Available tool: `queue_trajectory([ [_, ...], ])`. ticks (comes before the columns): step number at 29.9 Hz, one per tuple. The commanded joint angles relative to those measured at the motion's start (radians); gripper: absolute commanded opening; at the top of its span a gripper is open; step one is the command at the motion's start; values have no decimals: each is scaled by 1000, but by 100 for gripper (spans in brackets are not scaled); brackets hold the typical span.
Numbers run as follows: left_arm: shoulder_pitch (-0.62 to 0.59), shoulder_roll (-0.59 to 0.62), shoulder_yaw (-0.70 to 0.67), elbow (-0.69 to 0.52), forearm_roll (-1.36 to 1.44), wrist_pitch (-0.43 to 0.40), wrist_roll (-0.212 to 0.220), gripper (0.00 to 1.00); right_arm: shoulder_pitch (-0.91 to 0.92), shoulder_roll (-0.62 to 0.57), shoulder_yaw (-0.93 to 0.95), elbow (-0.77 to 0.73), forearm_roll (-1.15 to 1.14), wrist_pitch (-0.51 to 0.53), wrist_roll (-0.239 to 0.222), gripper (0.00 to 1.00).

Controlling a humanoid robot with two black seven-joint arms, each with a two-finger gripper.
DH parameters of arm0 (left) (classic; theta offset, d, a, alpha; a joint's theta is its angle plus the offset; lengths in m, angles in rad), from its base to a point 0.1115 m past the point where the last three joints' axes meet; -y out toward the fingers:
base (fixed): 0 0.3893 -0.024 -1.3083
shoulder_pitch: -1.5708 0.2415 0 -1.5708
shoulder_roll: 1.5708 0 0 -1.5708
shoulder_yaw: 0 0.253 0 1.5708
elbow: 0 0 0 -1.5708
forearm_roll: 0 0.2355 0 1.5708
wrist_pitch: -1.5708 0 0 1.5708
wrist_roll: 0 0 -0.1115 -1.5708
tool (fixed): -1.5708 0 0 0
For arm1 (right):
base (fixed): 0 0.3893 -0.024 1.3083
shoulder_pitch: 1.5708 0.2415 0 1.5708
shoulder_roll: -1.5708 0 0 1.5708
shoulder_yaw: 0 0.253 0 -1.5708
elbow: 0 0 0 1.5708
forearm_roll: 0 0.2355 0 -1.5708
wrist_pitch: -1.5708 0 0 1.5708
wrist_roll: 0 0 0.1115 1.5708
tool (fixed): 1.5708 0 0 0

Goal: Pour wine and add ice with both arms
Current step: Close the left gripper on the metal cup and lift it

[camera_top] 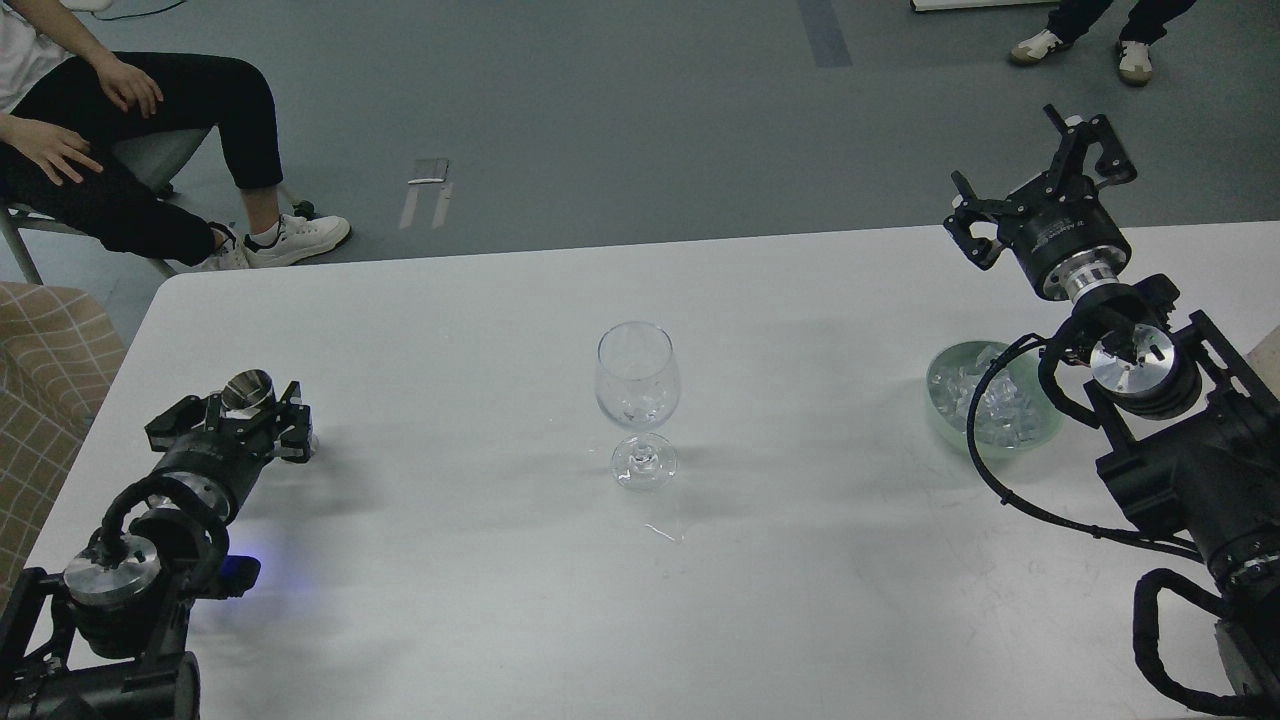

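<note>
A clear wine glass (638,385) stands upright at the middle of the white table (480,600), with what looks like a few clear bits low in its bowl. A pale green glass bowl (940,400) of ice (1000,410) sits at the right, partly behind my right arm. A small metal cup (250,390) stands at the left. My left gripper (250,405) is low on the table, its fingers close on either side of the cup, and I see no grip. My right gripper (1005,150) is open and empty, raised beyond the bowl over the table's far edge.
A small wet streak (665,532) lies in front of the glass. A seated person (120,130) is beyond the table's far left corner. A checked fabric seat (45,400) is at the left edge. Someone's feet (1080,50) are at the far right.
</note>
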Motion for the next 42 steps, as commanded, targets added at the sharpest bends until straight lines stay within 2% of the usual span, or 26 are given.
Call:
queue_trajectory([
  [1, 2, -3, 0, 0, 0, -8, 2, 58, 0, 0, -2, 0, 0, 0, 0, 100],
  [18, -3, -11, 1, 61, 0, -39, 2, 57, 0, 0, -2, -2, 0, 0, 0, 100],
  [22, -6, -11, 1, 77, 0, -45, 0, 55, 0, 0, -3, -2, 0, 0, 0, 100],
  [27, -1, -14, 1, 75, 0, -92, 5, 48, 0, 0, -2, -3, 0, 0, 0, 100],
  [42, -8, -26, 1, 77, 0, -94, 3, 48, 0, -5, -2, -6, 0, 0, 0, 100],
])
